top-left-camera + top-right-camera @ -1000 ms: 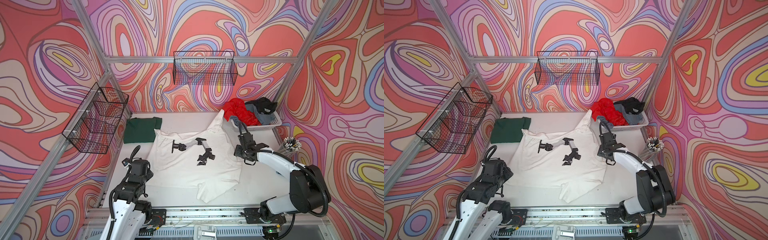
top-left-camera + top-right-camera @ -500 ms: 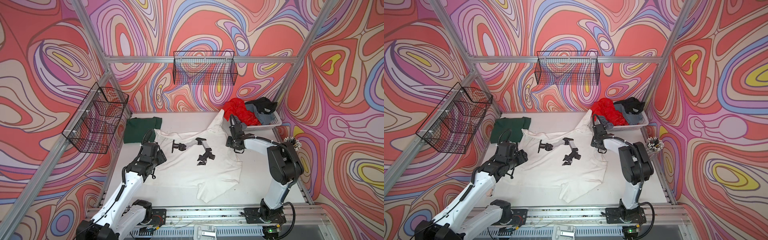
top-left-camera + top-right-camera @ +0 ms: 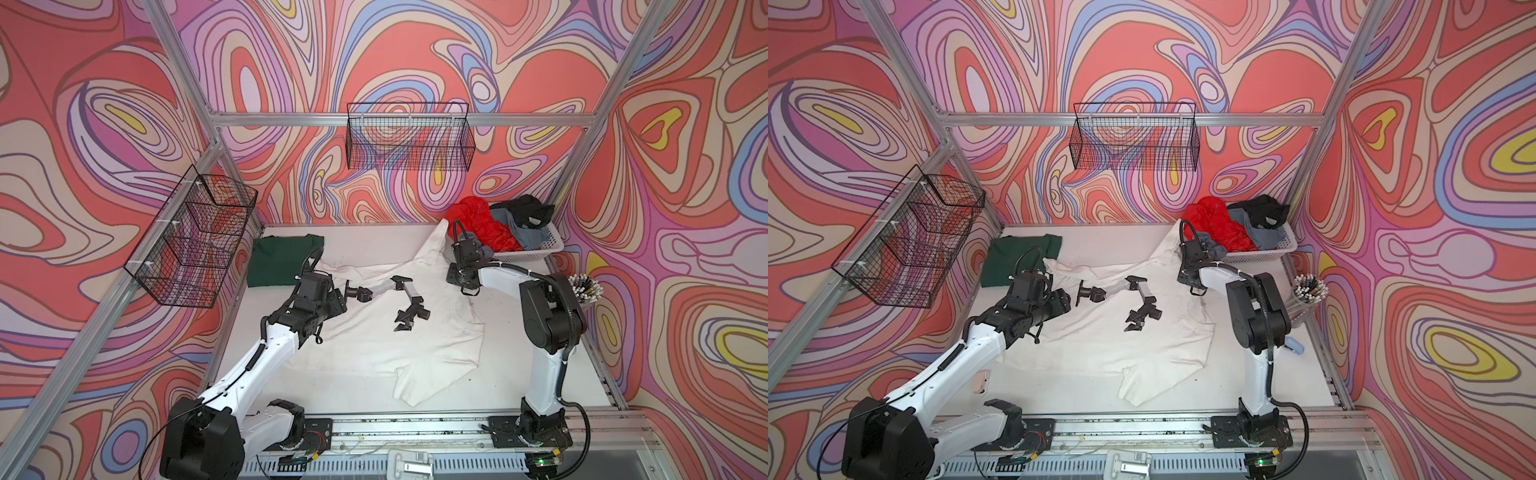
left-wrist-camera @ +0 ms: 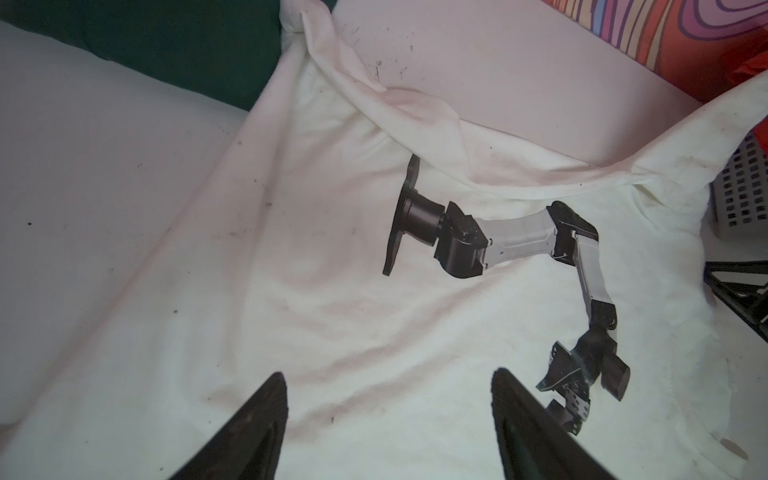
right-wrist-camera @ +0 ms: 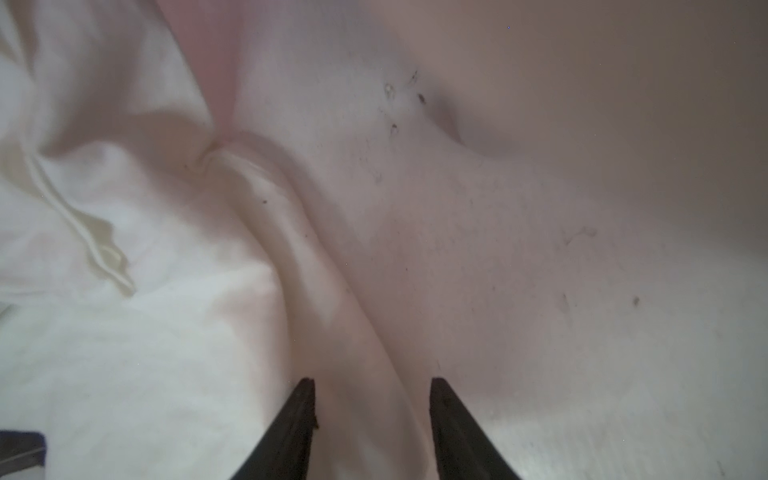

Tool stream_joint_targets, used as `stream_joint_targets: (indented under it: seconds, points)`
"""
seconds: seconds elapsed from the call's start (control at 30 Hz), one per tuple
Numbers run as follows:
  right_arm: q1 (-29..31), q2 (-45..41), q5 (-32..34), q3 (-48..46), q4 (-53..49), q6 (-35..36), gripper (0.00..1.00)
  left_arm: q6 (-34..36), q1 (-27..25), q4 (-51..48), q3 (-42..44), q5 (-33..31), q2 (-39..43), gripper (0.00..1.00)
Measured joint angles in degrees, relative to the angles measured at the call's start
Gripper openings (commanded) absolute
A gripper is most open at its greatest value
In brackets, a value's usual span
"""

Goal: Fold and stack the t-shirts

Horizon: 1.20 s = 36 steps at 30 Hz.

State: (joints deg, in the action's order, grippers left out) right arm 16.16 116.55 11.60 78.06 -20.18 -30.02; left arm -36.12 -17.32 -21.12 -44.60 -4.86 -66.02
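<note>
White shirt (image 3: 374, 332) spread mostly flat across the middle of both top views (image 3: 1100, 345), print side up, creased and lightly soiled. Black-and-grey robot-arm print (image 3: 409, 291) near centre of frame. Far right corner drawn up into a peak toward upper right. One sleeve sticking out toward lower centre. Far left edge rumpled, reaching the green shirt (image 3: 278, 262). Green shirt folded into a neat flat rectangle, left of centre, at the back. Red shirt (image 3: 478, 224), grey shirt (image 3: 525, 239) and black shirt (image 3: 523, 208) crumpled together in one heap, right of centre at the back: red leftmost, black uppermost, grey between and below.
</note>
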Motion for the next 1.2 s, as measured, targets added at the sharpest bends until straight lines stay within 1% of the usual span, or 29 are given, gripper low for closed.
stream_joint_targets:
  seconds: [0.13,0.23,0.3,0.43,0.5,0.63,0.67,0.7,0.8,0.87,0.9,1.07,1.2]
  points:
    - [-0.02,3.08,2.32,3.78,-0.11,0.13,0.41,0.17,0.0,0.48,-0.61,0.35,-1.22,0.77]
    - [-0.02,4.7,3.93,5.66,-0.13,0.33,0.3,0.35,0.0,0.63,-0.85,0.37,-2.05,0.78]
    - [0.0,5.18,4.81,6.19,-0.07,0.33,0.2,0.42,0.0,0.79,-1.18,0.37,-2.78,0.78]
    - [-0.02,5.22,5.66,6.25,-0.2,0.63,0.03,0.61,0.0,1.4,-1.66,0.37,-3.8,0.8]
    - [-0.02,5.22,5.81,6.19,-0.11,0.46,0.0,0.81,0.0,1.57,-1.92,0.39,-4.57,0.81]
    - [-0.02,5.22,5.92,6.05,0.04,0.48,0.0,1.46,0.0,1.73,-2.84,0.35,-6.58,0.81]
    - [-0.02,5.22,5.9,6.05,0.02,0.48,0.01,1.62,0.0,1.68,-3.02,0.35,-6.93,0.81]
    - [-0.02,5.22,5.86,6.05,0.0,0.48,0.04,1.66,0.0,1.7,-3.17,0.35,-7.19,0.81]
    - [-0.02,5.03,5.25,5.97,-0.02,0.37,0.2,1.9,0.0,1.77,-3.37,0.35,-7.37,0.81]
    - [-0.02,4.07,4.04,4.98,-0.04,0.2,0.34,2.01,0.0,1.88,-3.37,0.35,-7.37,0.81]
    - [-0.02,3.43,3.21,4.31,-0.13,0.37,0.36,2.01,0.0,1.95,-3.37,0.37,-7.37,0.81]
    - [-0.02,0.26,-1.57,1.29,-0.83,0.68,0.36,2.03,0.0,2.69,-3.37,0.39,-7.41,0.82]
    - [-0.02,-0.09,-3.08,0.98,-1.07,1.05,0.36,2.03,0.0,3.21,-3.37,0.42,-7.82,0.82]
